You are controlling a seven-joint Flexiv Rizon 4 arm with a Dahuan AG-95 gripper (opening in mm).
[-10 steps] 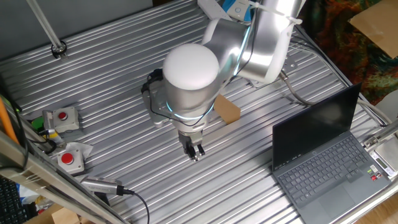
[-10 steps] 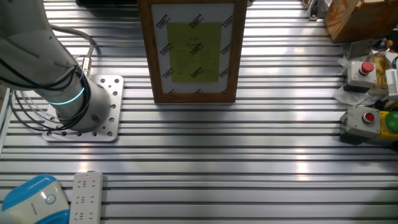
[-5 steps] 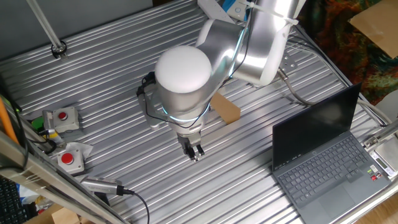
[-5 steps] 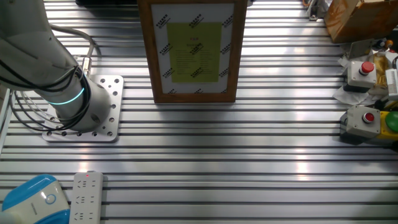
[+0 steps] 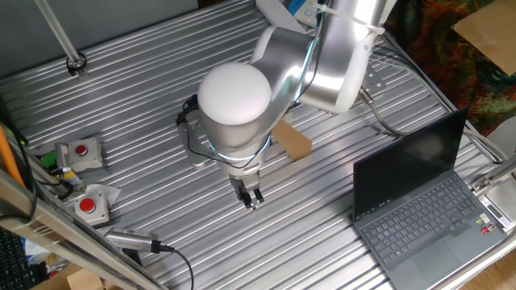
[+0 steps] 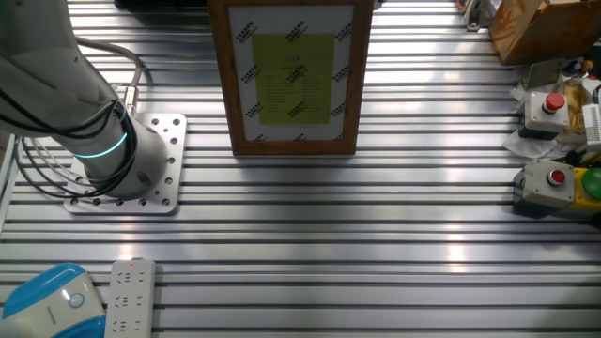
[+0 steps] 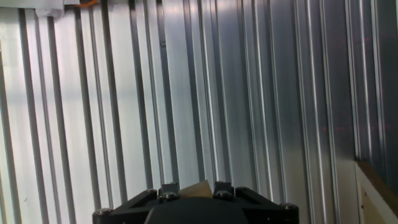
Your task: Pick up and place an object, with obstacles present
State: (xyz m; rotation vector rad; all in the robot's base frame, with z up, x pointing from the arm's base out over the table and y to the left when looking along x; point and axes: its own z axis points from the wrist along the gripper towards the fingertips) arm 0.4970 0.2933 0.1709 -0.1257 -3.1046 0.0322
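Observation:
In the hand view my gripper (image 7: 194, 186) is shut on the tiny tan wooden cube (image 7: 201, 187), which shows only as a tan corner between the two black fingertips, above ribbed metal. In one fixed view the gripper (image 5: 253, 198) hangs well above the table, in front of the brown rectangular bar (image 5: 294, 143); the cube is too small to make out there. A light-wood edge, probably the thin panel (image 7: 375, 191), shows at the hand view's lower right. The arm hides most of the panel in the fixed view. The other fixed view shows only the arm's base (image 6: 113, 155).
An open black laptop (image 5: 419, 201) stands right of the gripper. Two red-button boxes (image 5: 81, 151) (image 5: 89, 205) and cables lie at the left. The other fixed view shows a wood-framed yellow sheet (image 6: 291, 75), button boxes (image 6: 549, 178) and a power strip (image 6: 130, 296).
The arm's white elbow has shifted slightly left. The gripper has stayed at nearly the same spot, still shut on the cube.

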